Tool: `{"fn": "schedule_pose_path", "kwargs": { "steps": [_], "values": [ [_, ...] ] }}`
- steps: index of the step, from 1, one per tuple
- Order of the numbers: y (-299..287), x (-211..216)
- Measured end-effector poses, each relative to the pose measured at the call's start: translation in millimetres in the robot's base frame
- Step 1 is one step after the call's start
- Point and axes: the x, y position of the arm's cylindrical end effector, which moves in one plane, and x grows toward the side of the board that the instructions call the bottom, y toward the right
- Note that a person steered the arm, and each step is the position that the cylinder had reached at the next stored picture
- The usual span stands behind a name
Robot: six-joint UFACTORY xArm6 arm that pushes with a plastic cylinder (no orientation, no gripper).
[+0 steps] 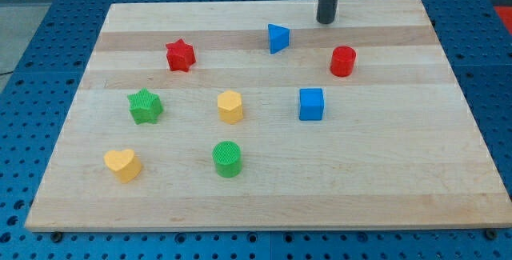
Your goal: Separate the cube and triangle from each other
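Observation:
A blue cube (311, 104) sits right of the board's middle. A blue triangle (278, 38) sits above it and a little to the left, near the view's top, with a clear gap between them. My tip (325, 21) rests on the board near the top edge, up and to the right of the triangle, touching no block.
The wooden board (400, 180) also holds a red cylinder (342, 61) right of the triangle, a red star (181, 54), a green star (145, 106), a yellow hexagon (230, 106), a green cylinder (227, 158) and a yellow heart (122, 164).

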Motion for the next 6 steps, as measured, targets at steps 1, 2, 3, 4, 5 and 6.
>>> {"fn": "schedule_pose_path", "kwargs": {
  "steps": [1,2,3,4,5,6],
  "values": [
    [1.8,25.5],
    [-38.3,60.7],
    [-94.6,76.5],
    [-104.2,113.4],
    [-103.9,157.3],
    [-87.6,183.6]
  ]
}}
